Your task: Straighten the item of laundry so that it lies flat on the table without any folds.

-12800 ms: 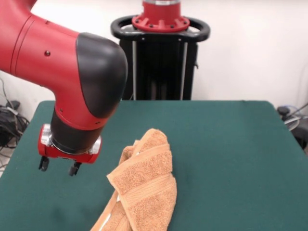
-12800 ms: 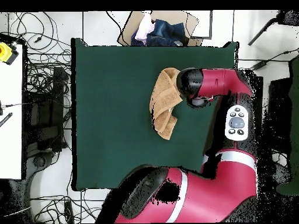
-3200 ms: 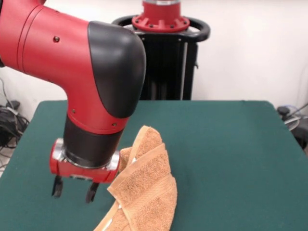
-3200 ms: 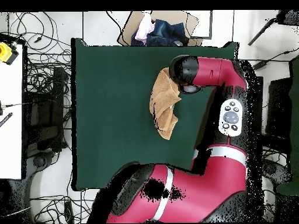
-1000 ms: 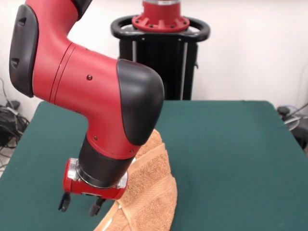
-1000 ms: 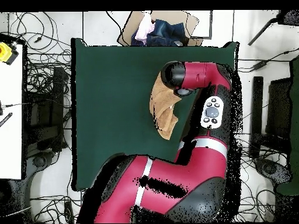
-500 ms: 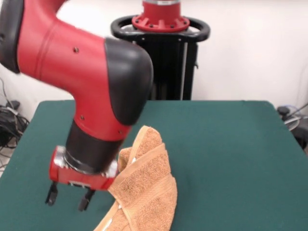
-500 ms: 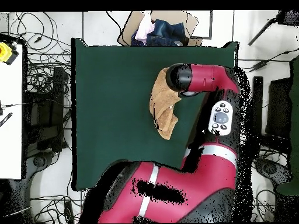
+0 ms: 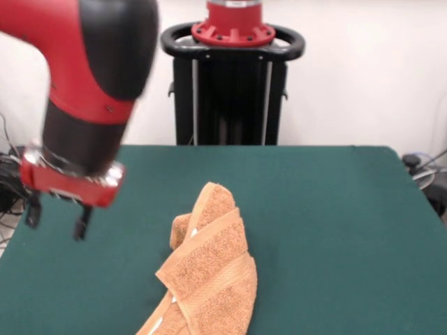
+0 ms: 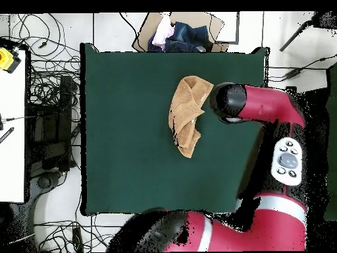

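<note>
The orange-tan towel [image 9: 209,269] lies crumpled and folded over itself on the green table [image 9: 335,223], a long bunched heap running to the near edge, with band stripes and a white strip showing. In the overhead view the towel [image 10: 186,115] sits in the middle right of the table [image 10: 125,145]. My gripper [image 9: 56,223] hangs open and empty above the table's left side, well apart from the towel. In the overhead view the arm's black and red end [image 10: 227,102] stands just right of the towel and hides the gripper.
The black pedestal [image 9: 234,77] stands behind the table's far edge. A cardboard box with clothes [image 10: 178,33] sits past the table's top edge. Cables [image 10: 46,99] and a white desk [image 10: 10,132] lie to the left.
The arm has swung away from the towel, left and upward in the front view, and the gripper now hangs clear of it. The towel has changed shape slightly.
</note>
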You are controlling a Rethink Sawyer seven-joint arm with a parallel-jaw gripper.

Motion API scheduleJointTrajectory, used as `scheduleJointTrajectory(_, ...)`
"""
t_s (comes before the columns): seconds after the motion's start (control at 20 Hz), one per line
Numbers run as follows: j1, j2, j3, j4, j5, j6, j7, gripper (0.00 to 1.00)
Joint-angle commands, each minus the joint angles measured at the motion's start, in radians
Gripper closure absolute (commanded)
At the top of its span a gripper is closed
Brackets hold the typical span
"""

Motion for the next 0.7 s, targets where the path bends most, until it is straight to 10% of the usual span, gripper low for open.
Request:
scheduleJointTrajectory(0.05, -0.034, -0.106, 0.146, 0.243, -0.003, -0.028, -0.117, 0.0)
scheduleJointTrajectory(0.7, 0.074, -0.039, 0.027, 0.099, -0.124, 0.267, -0.134, 0.0)
